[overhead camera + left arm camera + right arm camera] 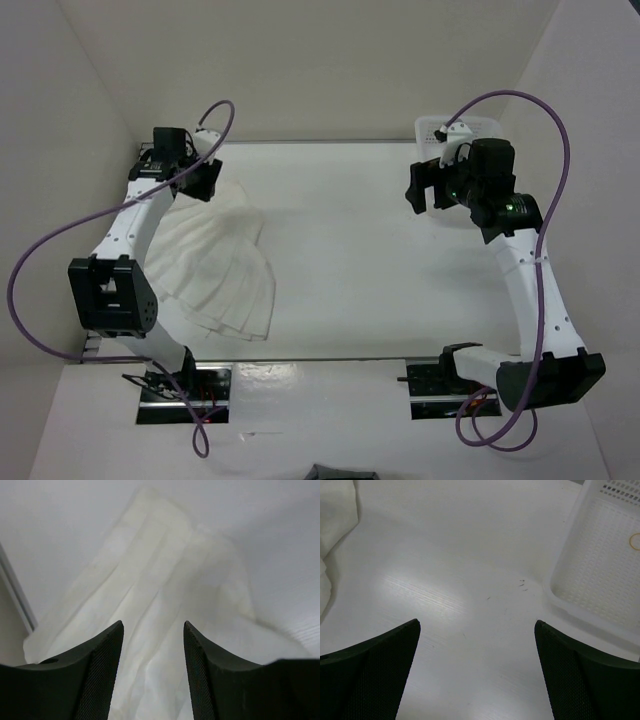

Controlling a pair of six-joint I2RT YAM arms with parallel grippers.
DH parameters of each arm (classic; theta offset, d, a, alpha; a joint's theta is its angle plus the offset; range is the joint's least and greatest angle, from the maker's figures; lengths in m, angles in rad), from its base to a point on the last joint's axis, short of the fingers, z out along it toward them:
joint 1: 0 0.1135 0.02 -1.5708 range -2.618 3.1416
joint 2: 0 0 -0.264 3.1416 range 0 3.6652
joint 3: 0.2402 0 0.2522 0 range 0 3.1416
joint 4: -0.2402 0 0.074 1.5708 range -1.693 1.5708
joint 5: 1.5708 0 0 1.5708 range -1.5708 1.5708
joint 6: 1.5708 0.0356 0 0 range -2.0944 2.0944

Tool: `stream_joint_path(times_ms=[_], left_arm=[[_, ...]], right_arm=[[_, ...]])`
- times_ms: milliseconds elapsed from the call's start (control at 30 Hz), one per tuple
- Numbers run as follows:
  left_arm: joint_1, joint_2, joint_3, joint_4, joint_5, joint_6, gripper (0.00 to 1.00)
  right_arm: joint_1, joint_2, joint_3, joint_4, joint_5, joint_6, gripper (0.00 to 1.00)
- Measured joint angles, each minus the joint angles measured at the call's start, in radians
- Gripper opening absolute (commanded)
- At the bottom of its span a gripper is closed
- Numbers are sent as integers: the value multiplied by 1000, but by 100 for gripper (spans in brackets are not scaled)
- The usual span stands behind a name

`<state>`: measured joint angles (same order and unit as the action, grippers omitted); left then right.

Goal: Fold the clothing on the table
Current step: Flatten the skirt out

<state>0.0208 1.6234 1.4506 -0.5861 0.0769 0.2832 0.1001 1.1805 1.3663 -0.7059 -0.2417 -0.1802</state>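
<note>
Left tool (153, 624): hanging released (holding nothing) above clothing (165, 580) at 9 o'clock.
Right tool (477, 622): hovering released, empty.
Risk: thin pleats maybe slipping apart, spoiling the fold.

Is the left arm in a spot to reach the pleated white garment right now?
Probably yes. The left gripper hangs right over the clothing, jaws apart, with nothing between them and the fabric.
</note>
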Motion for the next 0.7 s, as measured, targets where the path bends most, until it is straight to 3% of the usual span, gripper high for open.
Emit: stream_joint_path(times_ms=[67,233,367,700], left_arm=[[-15,42,53,24,49,3,59],[18,365,248,31,141,6,59],[42,547,314,-8,157,10,59],[61,595,463,-5,157,86,59]], right_arm=[[0,-2,-4,3,-6,0,99],[0,-29,-45,3,-10,-5,99],[0,-55,-66,0,-10,-16,99],[0,-67,-68,2,-17,-28,99]])
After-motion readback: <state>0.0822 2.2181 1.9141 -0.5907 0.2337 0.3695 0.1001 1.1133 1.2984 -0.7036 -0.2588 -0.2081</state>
